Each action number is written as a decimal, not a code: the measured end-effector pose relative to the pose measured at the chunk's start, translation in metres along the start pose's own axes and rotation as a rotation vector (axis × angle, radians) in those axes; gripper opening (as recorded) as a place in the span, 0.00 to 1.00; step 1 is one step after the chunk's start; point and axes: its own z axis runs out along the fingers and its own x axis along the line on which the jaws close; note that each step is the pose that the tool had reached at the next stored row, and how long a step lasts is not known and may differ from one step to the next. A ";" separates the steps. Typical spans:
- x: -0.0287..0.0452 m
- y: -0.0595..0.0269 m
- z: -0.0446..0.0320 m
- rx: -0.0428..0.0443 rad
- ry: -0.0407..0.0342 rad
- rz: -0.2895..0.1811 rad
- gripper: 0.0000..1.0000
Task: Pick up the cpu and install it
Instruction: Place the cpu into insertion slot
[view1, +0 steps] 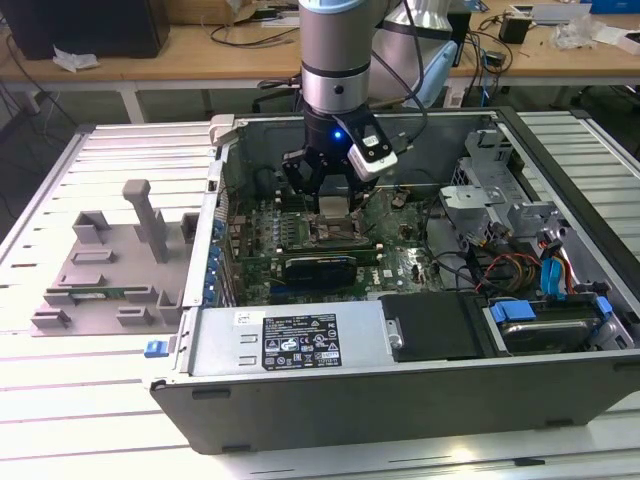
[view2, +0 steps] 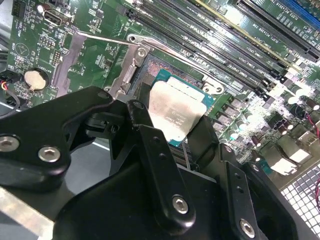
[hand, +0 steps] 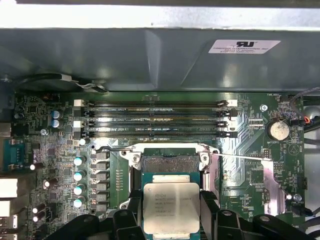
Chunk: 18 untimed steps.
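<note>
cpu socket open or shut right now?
Open. In the first wrist view the socket shows bare contacts with no plate over them; the pincer grips the cpu.

This was a robotics lab or electronics workshop. The gripper (view1: 330, 200) hung inside an opened desktop computer case (view1: 400, 400), just above its green motherboard (hand: 250, 165). The case lay on a slotted aluminium worktable (view1: 60, 420). Beyond the gripper stood wooden benches (view1: 180, 55) strewn with cables (view1: 250, 35). Off to its side, outside the case, sat a grey parts fixture (view1: 100, 260).
</note>
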 end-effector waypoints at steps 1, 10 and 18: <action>0.0000 0.0000 0.0000 0.0000 0.0000 0.000 0.54; 0.0000 0.0000 0.0000 0.0010 -0.0014 0.048 0.54; 0.0000 0.0000 0.0002 0.0050 -0.0068 0.223 0.54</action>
